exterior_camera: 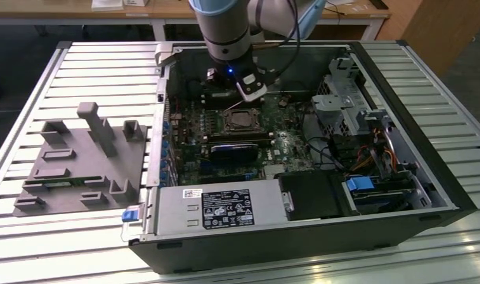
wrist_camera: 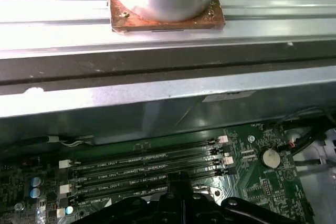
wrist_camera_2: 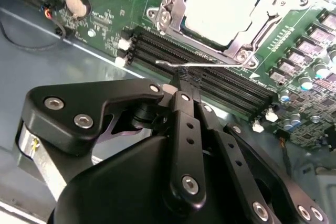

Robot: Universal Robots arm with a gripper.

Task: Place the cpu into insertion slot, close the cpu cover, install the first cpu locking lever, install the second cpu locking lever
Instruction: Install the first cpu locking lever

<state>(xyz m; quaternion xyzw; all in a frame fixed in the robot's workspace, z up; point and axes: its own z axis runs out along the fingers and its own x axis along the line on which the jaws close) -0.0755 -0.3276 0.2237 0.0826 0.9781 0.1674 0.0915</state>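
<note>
One locking lever point(wrist_camera_2: 168, 65) lies crosswise right at my gripper point(wrist_camera_2: 186, 80) tip, jaws drawn shut. Its length follows the memory slots point(wrist_camera_2: 220, 85), with the cpu point(wrist_camera_2: 223, 6) just beyond.

Grey moulded fixture point(exterior_camera: 74, 171) on the slatted table point(exterior_camera: 105, 65) (exterior view's left), beside the open computer case point(exterior_camera: 303, 242).

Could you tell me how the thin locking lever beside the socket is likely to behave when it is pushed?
The locking lever is a thin bare wire, so it probably flexes springily rather than staying rigid. Its smooth metal may slip in the tool pinching it.
</note>
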